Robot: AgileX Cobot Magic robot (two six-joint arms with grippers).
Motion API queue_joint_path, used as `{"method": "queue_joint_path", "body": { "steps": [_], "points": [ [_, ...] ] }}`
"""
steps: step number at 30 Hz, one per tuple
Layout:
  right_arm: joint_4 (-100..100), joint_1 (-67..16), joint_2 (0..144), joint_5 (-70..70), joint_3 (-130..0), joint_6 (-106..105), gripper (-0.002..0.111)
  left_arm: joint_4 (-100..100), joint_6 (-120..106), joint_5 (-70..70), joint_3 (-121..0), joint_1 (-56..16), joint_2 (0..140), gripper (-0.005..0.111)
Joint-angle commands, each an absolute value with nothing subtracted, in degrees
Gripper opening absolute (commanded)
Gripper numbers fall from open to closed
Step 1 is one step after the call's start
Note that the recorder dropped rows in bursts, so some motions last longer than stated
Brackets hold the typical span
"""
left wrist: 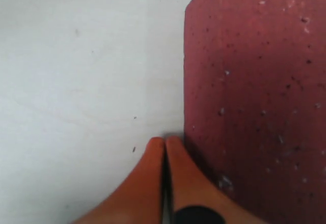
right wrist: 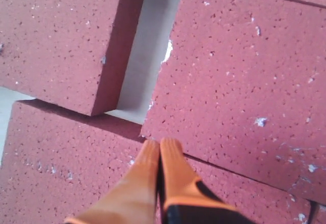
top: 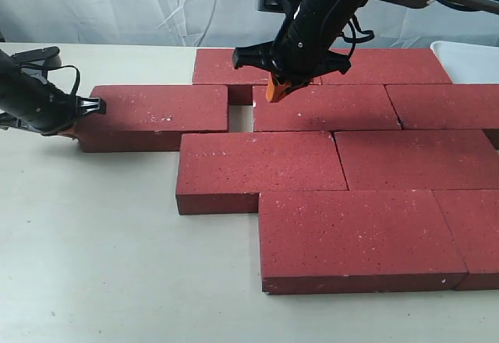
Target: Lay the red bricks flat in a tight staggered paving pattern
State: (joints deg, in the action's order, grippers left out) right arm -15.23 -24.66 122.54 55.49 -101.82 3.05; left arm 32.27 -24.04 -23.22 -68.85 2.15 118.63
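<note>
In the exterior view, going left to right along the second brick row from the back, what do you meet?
Left hand → separated brick → gap of bare table → middle brick → right-edge brick, cut off by the frame.

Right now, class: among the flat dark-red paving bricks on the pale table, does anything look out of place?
Yes. The leftmost dark-red rectangular brick in the second row from the back sits apart from its neighbouring brick, leaving a gap where the pale table shows; the other joints look tight.
</note>
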Motion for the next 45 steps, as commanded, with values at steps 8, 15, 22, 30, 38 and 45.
{"method": "queue_joint_path", "body": {
  "steps": [8,15,22,30,38,45],
  "points": [
    [-15.10,-24.58,121.79,55.06,-101.96,2.59,0.000,34.07,-27.64,-23.30,-69.14,-1.13,118.82,0.000],
    [-15.10,-24.58,121.79,55.06,-101.96,2.59,0.000,35.13,-29.29,-23.30,-69.14,-2.20,118.82,0.000],
    [-15.10,-24.59,121.79,55.06,-101.96,2.43,0.000,35.36,-30.04,-23.30,-69.14,-4.00,118.82,0.000],
    [-15.87,-24.59,123.56,55.68,-101.96,2.44,0.000,34.51,-30.68,-23.15,-69.14,-4.56,118.82,0.000],
    [-15.98,-24.59,122.56,55.71,-101.96,2.44,0.000,33.19,-30.57,-23.64,-69.14,-1.88,115.30,0.000],
    [-15.98,-24.59,122.30,58.98,-101.96,2.44,0.000,32.32,-28.14,-30.08,-69.14,2.43,110.82,0.000]
  ]
}}
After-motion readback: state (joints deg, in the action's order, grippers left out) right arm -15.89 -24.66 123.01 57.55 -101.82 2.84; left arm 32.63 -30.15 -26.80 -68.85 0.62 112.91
